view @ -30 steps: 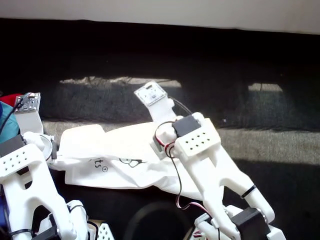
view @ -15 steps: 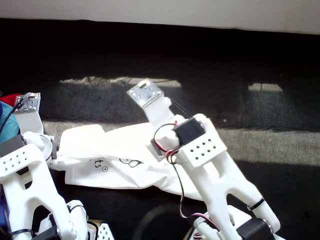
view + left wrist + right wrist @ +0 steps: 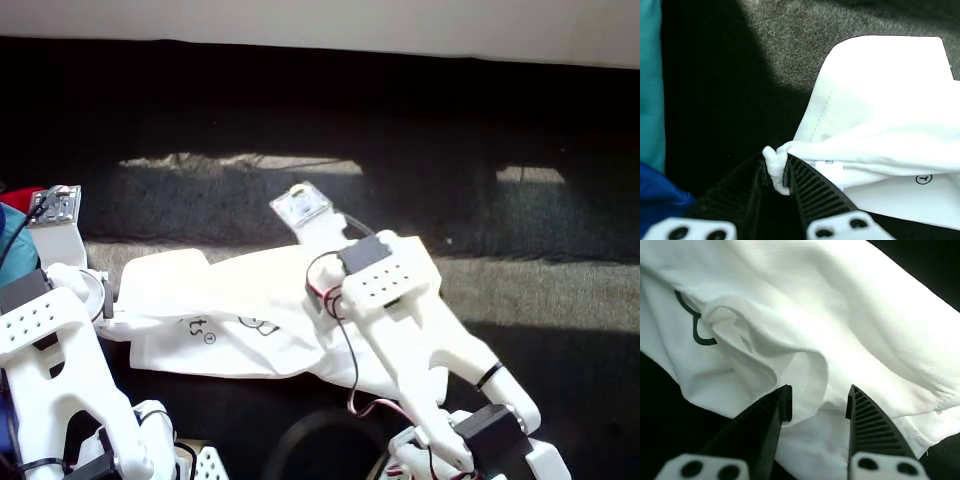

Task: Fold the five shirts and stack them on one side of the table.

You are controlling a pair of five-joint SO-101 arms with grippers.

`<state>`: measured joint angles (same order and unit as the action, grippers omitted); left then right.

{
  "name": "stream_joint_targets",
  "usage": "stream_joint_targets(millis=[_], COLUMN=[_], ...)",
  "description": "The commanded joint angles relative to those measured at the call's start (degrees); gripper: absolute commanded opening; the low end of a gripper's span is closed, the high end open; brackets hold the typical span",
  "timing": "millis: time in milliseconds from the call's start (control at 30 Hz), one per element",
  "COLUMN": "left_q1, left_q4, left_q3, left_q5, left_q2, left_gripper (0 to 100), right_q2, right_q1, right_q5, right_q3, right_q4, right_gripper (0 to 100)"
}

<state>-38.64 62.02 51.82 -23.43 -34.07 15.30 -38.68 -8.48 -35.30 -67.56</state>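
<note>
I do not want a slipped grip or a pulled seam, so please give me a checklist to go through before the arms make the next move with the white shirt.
1. Left gripper holds the white shirt: ok, it is shut on a bunched edge.
2. Right gripper is ready to grasp: ok, its jaws are apart.
3. Cloth lies between the right jaws: ok, a fold edge shows in the gap.
4. Right gripper would take one layer only: cannot tell, the layers overlap there.
5. Shirt lies flat on the table: not ok, it is wrinkled.
6. Teal cloth is apart from the held edge: ok.
</note>
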Motion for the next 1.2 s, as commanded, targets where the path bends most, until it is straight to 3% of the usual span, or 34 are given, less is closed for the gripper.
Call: stream_joint_targets(millis=[0, 367, 633, 767, 1000, 1167], left_q1=[-0.3, -0.2, -0.2, -0.2, -0.2, -0.2], left_q4=[-0.7, -0.8, -0.8, -0.8, -0.8, -1.2], left_q3=[-0.6, -0.6, -0.6, -0.6, -0.6, -0.6], left_q5=[-0.5, -0.5, -0.5, -0.5, -0.5, -0.5], left_q2=[-0.8, -0.7, -0.7, -0.7, -0.7, -0.7], left_gripper=[1, 1, 1, 1, 1, 1], right_q2=[0.0, 0.0, -0.6, 0.0, 0.0, 0.0], right_q1=[-4.4, -4.4, -4.2, -3.3, 2.2, 2.0], right_q5=[-0.4, -6.1, -6.0, -5.8, -5.8, -5.8], right_q3=[-0.1, 5.9, 1.7, 2.2, 8.0, 9.8], right_q4=[-0.3, -9.5, -2.9, -0.9, -0.7, -2.4], right_gripper=[16.1, 16.3, 15.8, 0.0, 0.8, 0.8])
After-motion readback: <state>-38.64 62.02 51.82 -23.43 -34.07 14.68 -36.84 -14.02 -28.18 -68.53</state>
